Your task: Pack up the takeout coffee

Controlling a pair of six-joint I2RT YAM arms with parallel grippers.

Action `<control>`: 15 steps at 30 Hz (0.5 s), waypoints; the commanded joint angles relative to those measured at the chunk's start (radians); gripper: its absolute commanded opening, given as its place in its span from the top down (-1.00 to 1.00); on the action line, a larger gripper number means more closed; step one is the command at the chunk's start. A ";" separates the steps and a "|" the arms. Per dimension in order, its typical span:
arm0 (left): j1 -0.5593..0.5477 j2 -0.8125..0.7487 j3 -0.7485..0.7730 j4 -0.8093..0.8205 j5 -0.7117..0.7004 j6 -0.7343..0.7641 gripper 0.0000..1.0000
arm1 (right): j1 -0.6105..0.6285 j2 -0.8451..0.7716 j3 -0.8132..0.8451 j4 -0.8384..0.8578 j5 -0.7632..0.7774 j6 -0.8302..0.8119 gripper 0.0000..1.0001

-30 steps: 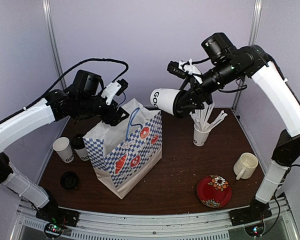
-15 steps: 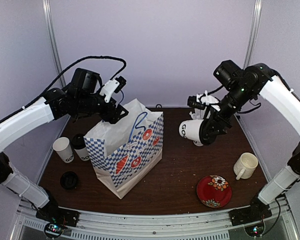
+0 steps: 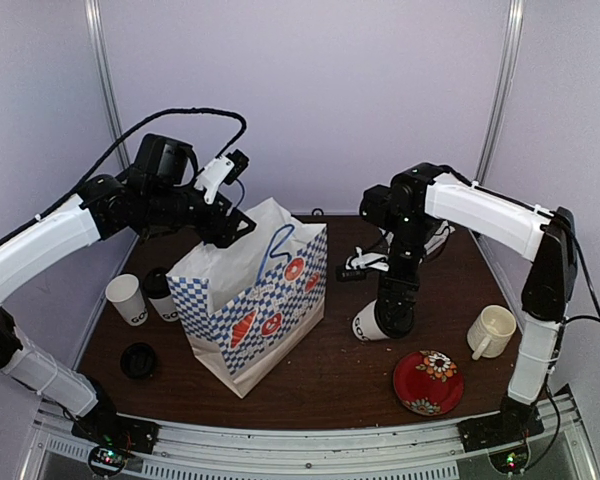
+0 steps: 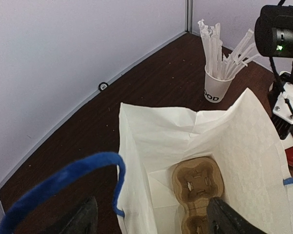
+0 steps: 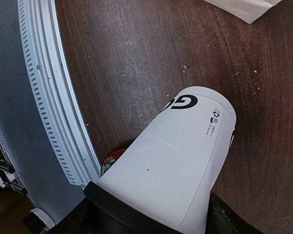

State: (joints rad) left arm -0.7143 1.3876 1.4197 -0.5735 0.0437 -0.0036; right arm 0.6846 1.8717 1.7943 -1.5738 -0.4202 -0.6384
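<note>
A: Right claw [image 5: 154, 214] clamped on the lidded takeout cup [image 5: 176, 151] at its lid end. Cup is tilted, base low over the desk [image 5: 136, 58], right of the bag [image 3: 255, 300]. Left claw [image 4: 154, 222] has its fingers apart, straddling the bag's rim.
B: Inside the bag?
A: Cardboard carrier [image 4: 195, 187], sockets empty. I'd level the cup first, lift clear of the rim, then drop straight into a socket. An unlidded cup [image 3: 128, 298] stands left of the bag. Stirrer cup [image 4: 217, 87] isn't cargo.

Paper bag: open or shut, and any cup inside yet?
Open, nothing packed: the left wrist view looks through the spread mouth of the paper bag to a brown cardboard carrier at the bottom, its visible slots empty.
</note>
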 commanded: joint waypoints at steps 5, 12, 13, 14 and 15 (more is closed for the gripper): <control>0.003 -0.039 0.014 -0.005 0.053 -0.038 -0.61 | 0.010 0.115 0.062 -0.040 0.072 0.130 -0.45; 0.004 -0.052 -0.005 -0.005 0.068 -0.050 -0.62 | 0.007 0.154 0.085 -0.037 0.064 0.157 -0.82; 0.004 -0.052 -0.006 -0.006 0.070 -0.051 -0.62 | 0.005 0.159 0.092 -0.037 0.064 0.159 -0.84; 0.004 -0.050 -0.007 -0.007 0.071 -0.053 -0.62 | 0.001 0.163 0.100 -0.039 0.063 0.159 -0.85; 0.003 -0.049 -0.006 -0.009 0.074 -0.055 -0.62 | -0.003 0.166 0.107 -0.037 0.060 0.161 -0.88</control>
State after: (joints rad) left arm -0.7143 1.3590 1.4193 -0.6037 0.0940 -0.0391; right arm 0.6891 2.0315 1.8530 -1.6001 -0.3668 -0.4973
